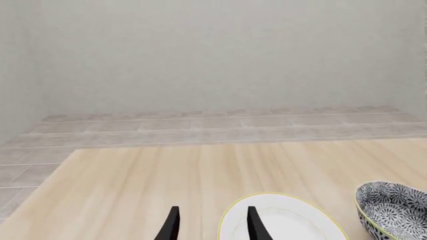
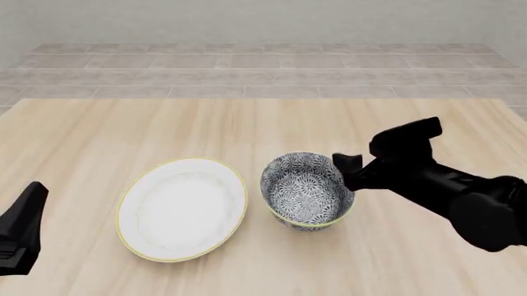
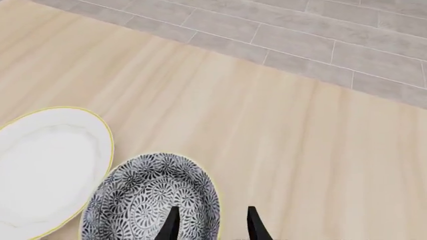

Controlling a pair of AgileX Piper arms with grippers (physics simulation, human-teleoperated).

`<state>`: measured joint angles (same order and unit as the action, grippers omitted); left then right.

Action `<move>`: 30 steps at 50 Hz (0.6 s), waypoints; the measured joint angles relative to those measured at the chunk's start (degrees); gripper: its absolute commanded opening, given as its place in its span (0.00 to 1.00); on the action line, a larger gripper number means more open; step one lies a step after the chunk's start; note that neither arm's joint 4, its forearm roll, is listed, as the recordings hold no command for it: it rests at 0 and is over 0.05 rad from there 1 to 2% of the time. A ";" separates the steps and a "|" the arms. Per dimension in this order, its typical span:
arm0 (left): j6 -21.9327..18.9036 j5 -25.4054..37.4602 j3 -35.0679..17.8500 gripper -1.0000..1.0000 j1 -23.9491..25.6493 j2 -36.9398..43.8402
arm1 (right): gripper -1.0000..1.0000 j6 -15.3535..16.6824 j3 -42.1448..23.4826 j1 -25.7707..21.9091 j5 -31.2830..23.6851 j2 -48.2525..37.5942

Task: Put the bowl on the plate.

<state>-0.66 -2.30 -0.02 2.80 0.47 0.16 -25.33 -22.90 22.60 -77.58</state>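
Note:
The patterned blue-grey and white bowl (image 2: 307,190) stands upright on the wooden table, just right of the white plate (image 2: 182,208), the two almost touching. My right gripper (image 2: 346,171) is at the bowl's right rim. In the right wrist view its fingers (image 3: 172,222) stand open astride that rim, one over the bowl (image 3: 143,200) inside and one outside, with the plate (image 3: 47,165) beyond. My left gripper (image 2: 23,227) hangs at the table's near left, apart from the plate. It is open (image 1: 213,215) with nothing in it, looking across the plate (image 1: 287,220) toward the bowl (image 1: 393,210).
The light wooden table (image 2: 247,129) ends at a far edge, with grey tiled floor (image 2: 263,68) and a pale wall behind. The right arm's black body (image 2: 461,191) stretches over the table's right side.

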 measured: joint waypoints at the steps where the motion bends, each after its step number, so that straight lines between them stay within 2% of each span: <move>1: 0.00 -0.01 0.00 1.00 0.00 0.00 | 1.00 -0.03 0.03 0.05 0.24 -0.36; 30: 0.09 -1.70 -0.01 1.00 0.03 1.64 | 1.00 -0.91 0.02 1.18 6.13 -10.41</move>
<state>-0.57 -3.99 -0.03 2.83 2.11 -0.76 -25.31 -21.72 28.73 -87.99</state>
